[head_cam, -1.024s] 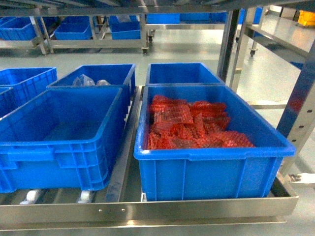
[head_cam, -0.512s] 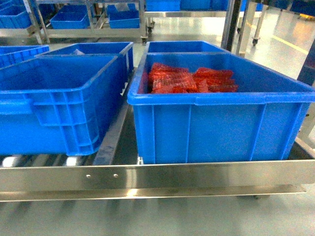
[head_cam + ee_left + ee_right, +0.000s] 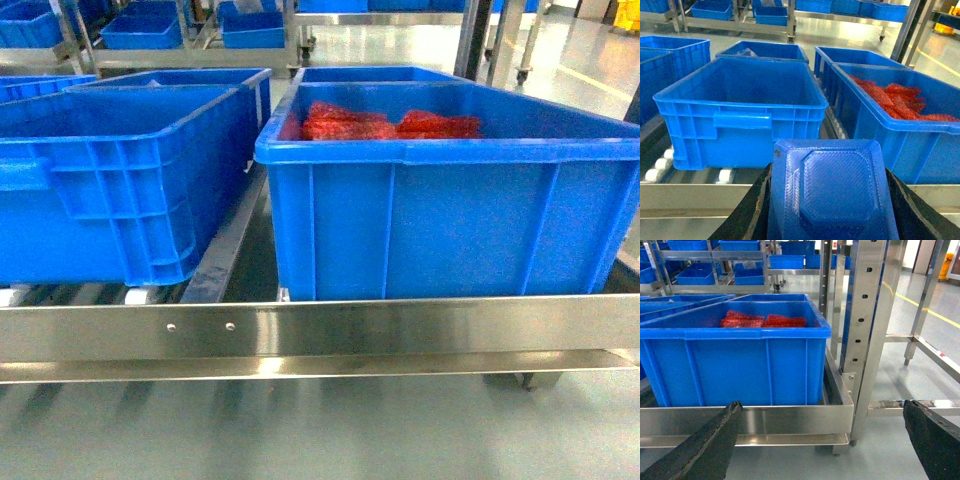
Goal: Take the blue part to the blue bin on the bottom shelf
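Here, on the right half of the brushed stainless-steel bottom shelf (image 3: 330, 328), up against its flat front rail with two small rivets: the large rectangular blue plastic bin with a thick rolled rim and ribbed walls (image 3: 450, 215), red bubble-wrap pouches (image 3: 385, 122) heaped toward its back. Just beside it on the left half, past a steel divider rail, on white rollers: a like blue plastic crate without pouches (image 3: 110, 180). Behind both, along the shelf's back edge, two more blue crates; the left one (image 3: 765, 50) with something pale and crinkled inside, too small to tell. Close under the left wrist camera, short of the shelf's front rail: the blue plastic part, a flat block with clipped corners and a raised octagonal face of fine woven texture (image 3: 832, 192), clasped from both sides between the dark fingers of the left gripper (image 3: 827, 200). In the right wrist view: the right gripper (image 3: 825, 440) spread wide, nothing between its dark fingers (image 3: 705, 447), facing the shelf's front right corner and the perforated steel upright post (image 3: 865, 335) there.
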Motion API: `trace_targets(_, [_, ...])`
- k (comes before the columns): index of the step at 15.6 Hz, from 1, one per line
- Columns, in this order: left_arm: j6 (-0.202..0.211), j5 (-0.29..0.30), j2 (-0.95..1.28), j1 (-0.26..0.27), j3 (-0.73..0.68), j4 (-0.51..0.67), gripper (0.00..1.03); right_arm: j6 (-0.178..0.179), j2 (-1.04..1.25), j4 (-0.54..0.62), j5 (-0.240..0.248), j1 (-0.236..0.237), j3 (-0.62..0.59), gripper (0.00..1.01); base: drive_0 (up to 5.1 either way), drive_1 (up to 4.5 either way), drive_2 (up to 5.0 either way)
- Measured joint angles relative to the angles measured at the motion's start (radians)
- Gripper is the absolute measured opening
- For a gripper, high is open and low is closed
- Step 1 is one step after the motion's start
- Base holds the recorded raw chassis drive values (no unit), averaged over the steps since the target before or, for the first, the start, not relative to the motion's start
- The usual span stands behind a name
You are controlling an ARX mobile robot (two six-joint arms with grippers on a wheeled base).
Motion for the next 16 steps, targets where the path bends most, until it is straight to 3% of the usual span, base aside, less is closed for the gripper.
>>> trace_targets(16, [0.000,0.000,0.000,0.000,0.000,0.000,0.44,0.000,0.000,0.000,0.000,0.000,0.000,0.98,0.0,0.00,0.0])
